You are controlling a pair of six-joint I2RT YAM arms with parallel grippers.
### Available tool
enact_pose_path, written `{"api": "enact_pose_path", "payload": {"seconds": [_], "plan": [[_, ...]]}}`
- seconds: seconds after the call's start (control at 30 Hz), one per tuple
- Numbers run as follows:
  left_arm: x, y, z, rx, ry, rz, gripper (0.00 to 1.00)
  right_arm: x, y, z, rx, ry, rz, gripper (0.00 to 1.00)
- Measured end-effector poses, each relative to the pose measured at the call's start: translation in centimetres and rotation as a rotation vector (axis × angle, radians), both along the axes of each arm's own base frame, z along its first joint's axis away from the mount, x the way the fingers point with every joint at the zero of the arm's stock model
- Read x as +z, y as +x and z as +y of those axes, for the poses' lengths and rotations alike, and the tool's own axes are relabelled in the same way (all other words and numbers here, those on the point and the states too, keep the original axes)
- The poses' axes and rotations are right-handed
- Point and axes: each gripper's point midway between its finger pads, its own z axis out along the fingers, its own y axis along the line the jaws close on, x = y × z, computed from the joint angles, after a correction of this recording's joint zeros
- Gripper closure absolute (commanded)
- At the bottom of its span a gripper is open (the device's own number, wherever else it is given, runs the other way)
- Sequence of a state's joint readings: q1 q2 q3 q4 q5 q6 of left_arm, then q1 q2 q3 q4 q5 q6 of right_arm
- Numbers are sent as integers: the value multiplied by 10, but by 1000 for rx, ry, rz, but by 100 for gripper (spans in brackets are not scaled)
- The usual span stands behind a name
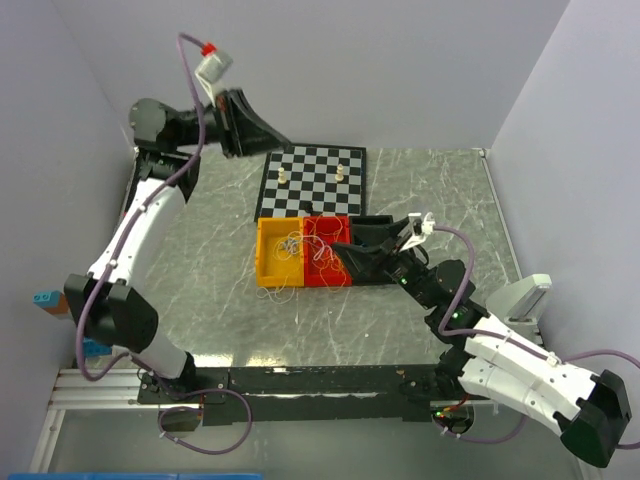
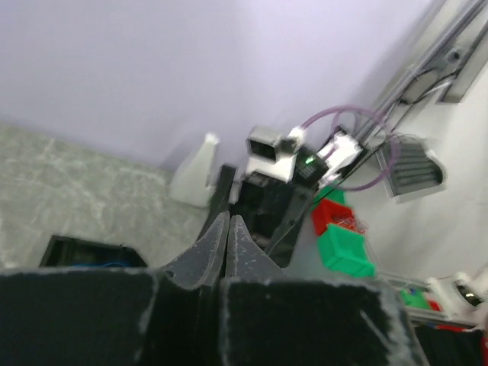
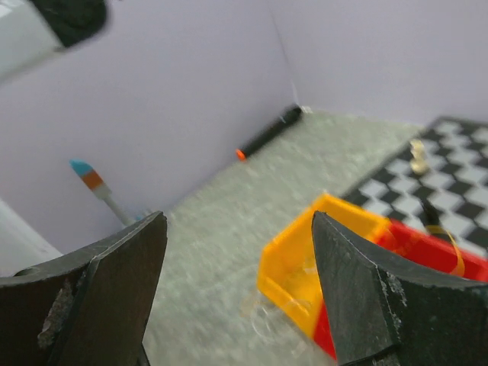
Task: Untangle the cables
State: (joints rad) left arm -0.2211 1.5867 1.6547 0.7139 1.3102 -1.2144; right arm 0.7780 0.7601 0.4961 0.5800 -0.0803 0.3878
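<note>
your cables [image 1: 291,244] lie as a loose, curly tangle straddling the wall between the yellow bin [image 1: 270,262] and the red bin [image 1: 322,272] that touches it. you can see whitish and orange-yellow strands mixed together there, and a few thin loops spill over the yellow bin's near wall onto the marbled surface [image 1: 200,260]. your right hand [image 1: 340,255] hovers over the red bin, on the side away from the yellow bin. its fingers [image 3: 114,282] are spread wide with nothing between them, and in its wrist view the yellow bin's corner shows in the gap. past the red bin, further from the yellow one, sits a black bin [image 1: 372,217], partly hidden by that arm. just beyond the yellow bin lies the chessboard [image 1: 312,190], with two pale pieces [image 1: 283,177] standing on it. your left hand [image 1: 278,143] is raised well away from the yellow bin, past the chessboard's far left corner. its fingers [image 2: 217,240] are pressed together on nothing.
</note>
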Motion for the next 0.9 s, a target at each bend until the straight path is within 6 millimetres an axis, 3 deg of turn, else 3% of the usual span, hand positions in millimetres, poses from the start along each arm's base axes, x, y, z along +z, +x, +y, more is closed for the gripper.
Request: {"api": "enact_pose_path", "payload": {"seconds": [0.03, 0.13, 0.2, 0.33, 0.43, 0.5, 0.6, 0.7, 0.9], "plan": [[-15, 0, -1, 5, 20, 18, 74, -3, 1, -1, -7, -12, 8, 17], [-55, 22, -12, 95, 101, 45, 64, -30, 6, -4, -37, -95, 75, 17], [-93, 43, -19, 193, 195, 27, 55, -45, 8, -7, -61, -135, 112, 17], [-203, 66, -21, 265, 478, 63, 45, -70, 9, -18, -107, -194, 162, 17], [-288, 63, -4, 268, 677, 142, 44, -73, 9, -25, -128, -209, 168, 17], [-326, 53, 10, 264, 770, 178, 42, -72, 8, -27, -137, -212, 162, 17], [-365, 41, 28, 257, 871, 181, 38, -71, 8, -31, -151, -218, 152, 17], [-389, 32, 38, 236, 928, 153, 38, -73, 9, -33, -159, -230, 150, 17], [-401, 41, 42, 237, 956, 57, 38, -78, 9, -32, -156, -253, 154, 18]]}}
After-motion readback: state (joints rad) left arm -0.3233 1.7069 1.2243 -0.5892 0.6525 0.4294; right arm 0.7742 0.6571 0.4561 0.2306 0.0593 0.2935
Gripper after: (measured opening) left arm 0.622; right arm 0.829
